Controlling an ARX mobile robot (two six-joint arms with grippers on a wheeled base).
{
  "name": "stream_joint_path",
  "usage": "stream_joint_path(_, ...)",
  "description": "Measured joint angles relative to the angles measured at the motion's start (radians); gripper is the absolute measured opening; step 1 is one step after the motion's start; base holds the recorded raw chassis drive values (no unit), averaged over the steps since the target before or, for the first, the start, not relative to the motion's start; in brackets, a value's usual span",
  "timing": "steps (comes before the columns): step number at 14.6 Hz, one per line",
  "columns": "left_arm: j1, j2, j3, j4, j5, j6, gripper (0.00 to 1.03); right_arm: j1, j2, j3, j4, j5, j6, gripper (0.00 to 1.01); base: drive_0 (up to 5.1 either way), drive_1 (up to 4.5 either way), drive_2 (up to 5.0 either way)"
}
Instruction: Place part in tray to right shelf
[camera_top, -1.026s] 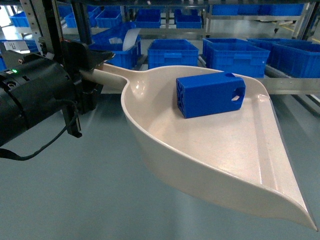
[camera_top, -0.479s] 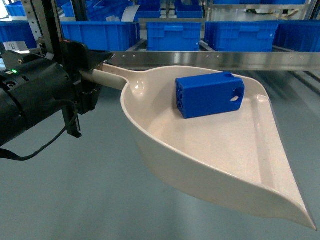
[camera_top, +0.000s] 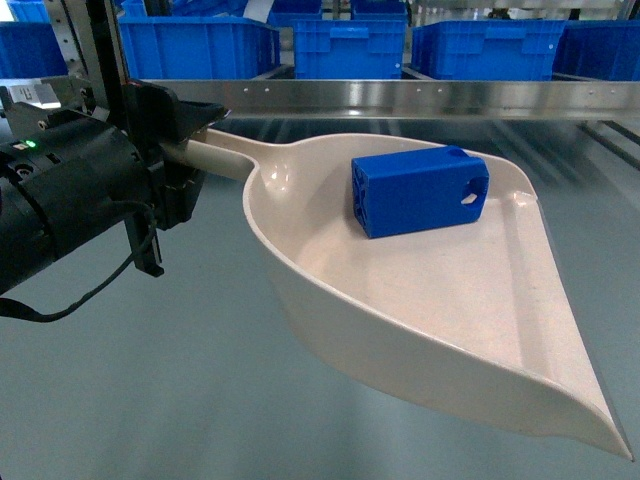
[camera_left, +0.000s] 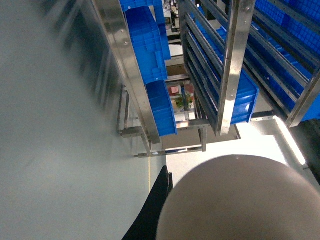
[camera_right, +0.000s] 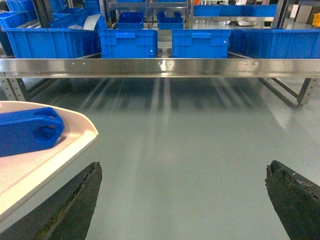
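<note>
Your left gripper (camera_top: 185, 150) hides the tray (camera_top: 470, 330) handle's end; the tray's lip runs off frame right.

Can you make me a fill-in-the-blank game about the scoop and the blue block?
1. The part lies inside the ____.
2. The left gripper holds the tray by its ____.
3. The right gripper is open and holds ____.
4. The crates behind the shelf rail are colored ____.

Missing words: tray; handle; nothing; blue
</note>
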Motion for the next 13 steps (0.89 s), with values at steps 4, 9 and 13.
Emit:
stream_joint_path(4,0.000,0.000,0.000,0.002,0.000,0.000,0.12,0.000,0.000,0.000,0.001,0.000,0.000,0.98,0.0,0.00,0.0)
stream_joint_path(9,0.002,0.000,0.000,0.005,-0.001,0.000,0.12,0.000,0.000,0.000,0.002,0.000,0.000,0.98,2.1,0.15,-2.4)
stream_joint_path(13,0.002,0.000,0.000,0.004,0.000,-0.001,0.12,0.000,0.000,0.000,0.002,0.000,0.000,0.98,3.5,0.50,-4.3)
